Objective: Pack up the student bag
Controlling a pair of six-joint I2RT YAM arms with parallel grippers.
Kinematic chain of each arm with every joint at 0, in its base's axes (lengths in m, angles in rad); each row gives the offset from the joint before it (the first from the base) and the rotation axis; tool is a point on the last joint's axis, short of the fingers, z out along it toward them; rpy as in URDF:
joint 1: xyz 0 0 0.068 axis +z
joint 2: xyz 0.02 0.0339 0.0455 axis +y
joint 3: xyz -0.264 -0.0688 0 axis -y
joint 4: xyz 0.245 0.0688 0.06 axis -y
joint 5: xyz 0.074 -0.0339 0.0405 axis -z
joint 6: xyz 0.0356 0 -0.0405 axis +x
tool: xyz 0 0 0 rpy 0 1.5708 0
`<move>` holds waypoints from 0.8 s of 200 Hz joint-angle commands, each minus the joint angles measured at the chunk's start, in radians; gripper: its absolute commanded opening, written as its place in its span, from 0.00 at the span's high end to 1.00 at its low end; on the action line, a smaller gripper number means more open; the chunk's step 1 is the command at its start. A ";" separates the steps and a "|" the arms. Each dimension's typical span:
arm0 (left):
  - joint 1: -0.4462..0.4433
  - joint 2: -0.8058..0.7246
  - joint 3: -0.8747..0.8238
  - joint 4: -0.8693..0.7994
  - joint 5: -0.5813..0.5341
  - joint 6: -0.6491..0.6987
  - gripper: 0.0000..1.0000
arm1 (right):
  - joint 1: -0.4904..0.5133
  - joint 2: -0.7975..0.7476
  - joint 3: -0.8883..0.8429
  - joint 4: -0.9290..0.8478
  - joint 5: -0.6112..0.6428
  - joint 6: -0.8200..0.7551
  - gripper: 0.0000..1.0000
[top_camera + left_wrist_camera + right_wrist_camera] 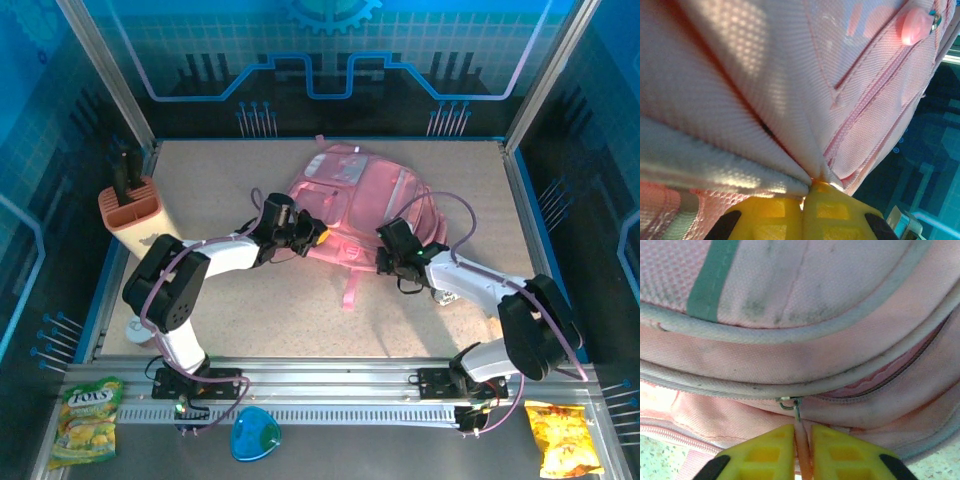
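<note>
The student bag (pixel 365 200) — a soft pink backpack — lies flat on the speckled desk (pixel 250 310), toward the far middle, with one strap (pixel 350 288) trailing toward the arms. The left claw (pixel 308 232) is at the bag's near left edge. Its wrist view shows the yellow fingers (pixel 770 220) clenched together, pinching a peak of pink fabric between their tips. The right claw (pixel 386 258) is at the near right edge, closing on the thin pink zip pull (pixel 801 440) that hangs from the metal slider (pixel 790 403). To the right of the slider the zip (pixel 890 375) is parted a little (what lies inside that compartment cannot be made out). At the desk's left edge stands a terracotta holder (pixel 130 212) with dark handles (pixel 122 170) sticking up out of it. On the near rail lie a green sweets packet (pixel 88 420) and a yellow snack packet (pixel 562 438) — both well apart from the bag.
</note>
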 commanded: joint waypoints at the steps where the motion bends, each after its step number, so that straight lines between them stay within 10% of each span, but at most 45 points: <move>1: 0.027 -0.031 0.035 -0.015 -0.053 0.020 1.00 | -0.025 0.019 0.028 -0.038 0.051 0.001 0.92; 49: 0.070 -0.031 0.037 -0.033 -0.043 0.052 0.99 | -0.020 0.013 0.050 -0.124 0.188 -0.017 1.00; 108: 0.147 -0.101 0.019 -0.153 -0.060 0.186 0.57 | 0.103 0.072 0.210 -0.111 0.301 -0.176 1.00; 160: 0.189 -0.238 -0.097 -0.166 -0.006 0.196 0.45 | 0.226 0.226 0.420 -0.054 0.212 -0.266 1.00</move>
